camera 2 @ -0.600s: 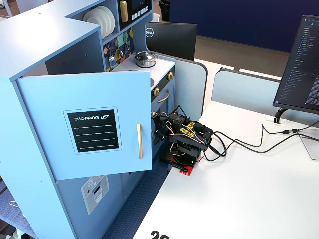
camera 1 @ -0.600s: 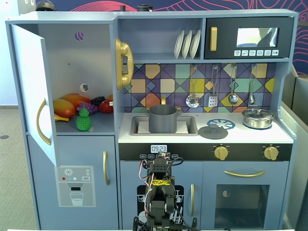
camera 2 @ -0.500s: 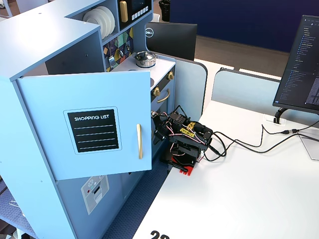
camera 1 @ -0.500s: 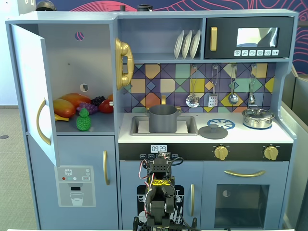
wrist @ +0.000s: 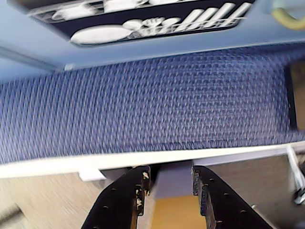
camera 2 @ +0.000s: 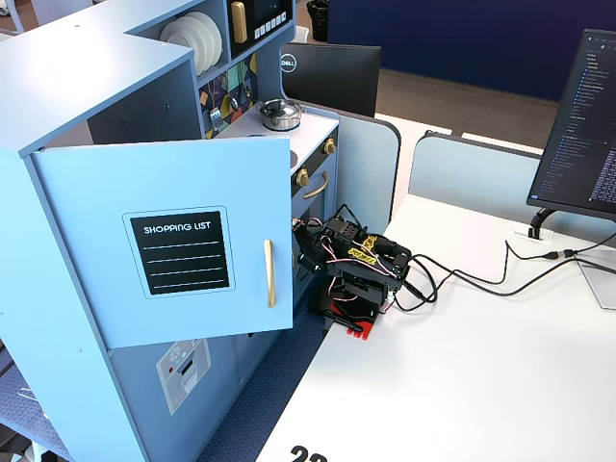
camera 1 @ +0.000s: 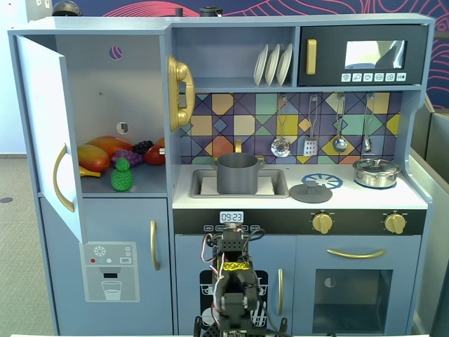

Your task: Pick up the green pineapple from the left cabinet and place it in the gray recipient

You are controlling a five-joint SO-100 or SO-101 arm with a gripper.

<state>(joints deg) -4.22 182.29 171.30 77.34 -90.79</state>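
Wrist view shows the claw [wrist: 169,183] parted and empty, far below the green pineapple [camera 1: 122,175], whose neighbouring fruit sits settled.

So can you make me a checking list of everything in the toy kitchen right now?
Surface: white counter with a sink; white table under the arm.
Job's things: green pineapple upright at the shelf front in the left cabinet, door open; gray recipient in the sink, nothing seen inside.
Clutter: mango, grapes, flat lid, silver pot, plates, hanging utensils.
Gripper: gripper low by the floor mat, jaws apart, holding nothing.
Cables: black leads across the table.
Surroundings: monitor, partitions.
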